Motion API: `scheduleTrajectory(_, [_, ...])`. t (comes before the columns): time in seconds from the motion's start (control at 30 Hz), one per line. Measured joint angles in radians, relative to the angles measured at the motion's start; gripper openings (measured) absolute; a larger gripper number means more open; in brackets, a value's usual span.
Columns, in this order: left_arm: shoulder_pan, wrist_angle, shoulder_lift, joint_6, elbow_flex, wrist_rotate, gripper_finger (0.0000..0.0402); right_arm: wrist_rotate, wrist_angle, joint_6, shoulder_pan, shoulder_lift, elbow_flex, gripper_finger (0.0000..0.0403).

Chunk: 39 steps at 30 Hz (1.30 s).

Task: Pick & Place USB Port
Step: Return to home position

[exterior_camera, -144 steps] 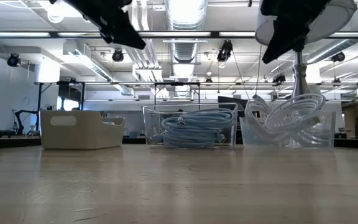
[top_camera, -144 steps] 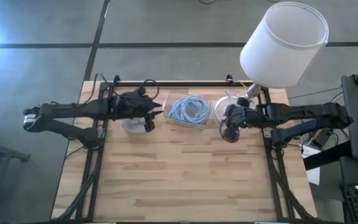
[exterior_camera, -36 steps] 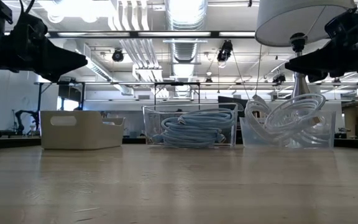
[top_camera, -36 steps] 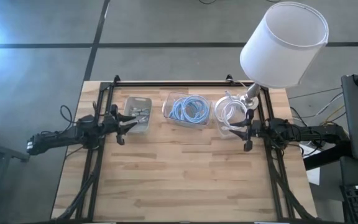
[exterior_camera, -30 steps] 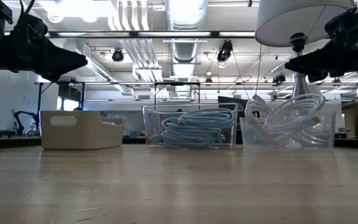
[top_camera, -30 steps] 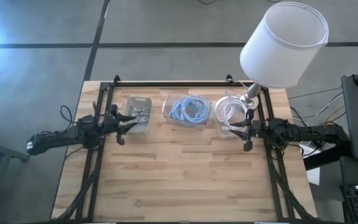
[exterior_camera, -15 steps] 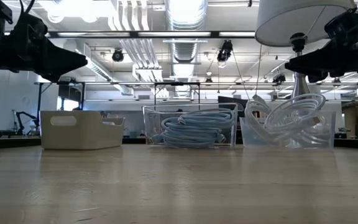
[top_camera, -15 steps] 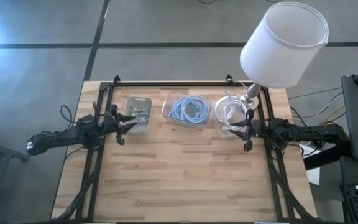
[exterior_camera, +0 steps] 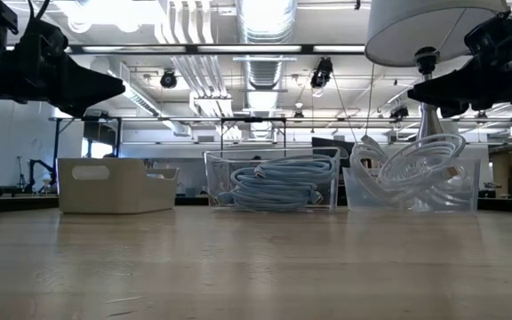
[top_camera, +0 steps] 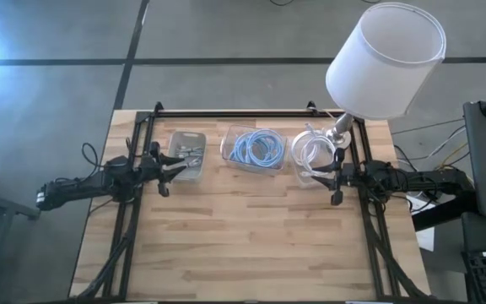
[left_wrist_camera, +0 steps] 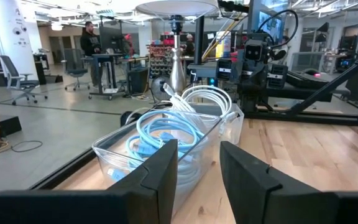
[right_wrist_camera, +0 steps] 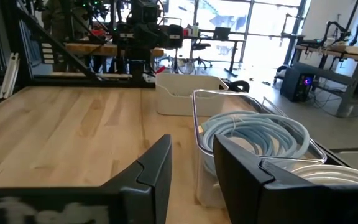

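Three bins stand in a row along the table's far side. A white bin on the left holds small grey metal parts. A clear bin of coiled blue cables is in the middle, and a clear bin of white cables is on the right. My left gripper hovers at the table's left edge just near of the white bin, open and empty. My right gripper hovers at the right edge near the white-cable bin, open and empty. Both point inward, raised above the table.
A tall lamp with a white shade stands at the table's far right corner, over the white-cable bin. The wooden table top stretches bare from the bins to the near edge. Black frame rails run along both sides.
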Motion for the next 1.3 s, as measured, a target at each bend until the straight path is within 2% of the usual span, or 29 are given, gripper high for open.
scheduleTrajectory(0.87, [0.000, -0.001, 0.000, 0.000, 0.001, 0.000, 0.0124, 0.000, 0.000, -0.001, 0.000, 0.000, 0.000, 0.0130])
scheduleTrajectory(1.3, [0.000, -0.001, 0.000, 0.000, 0.001, 0.000, 0.0124, 0.000, 0.000, 0.001, 0.000, 0.000, 0.000, 0.0112])
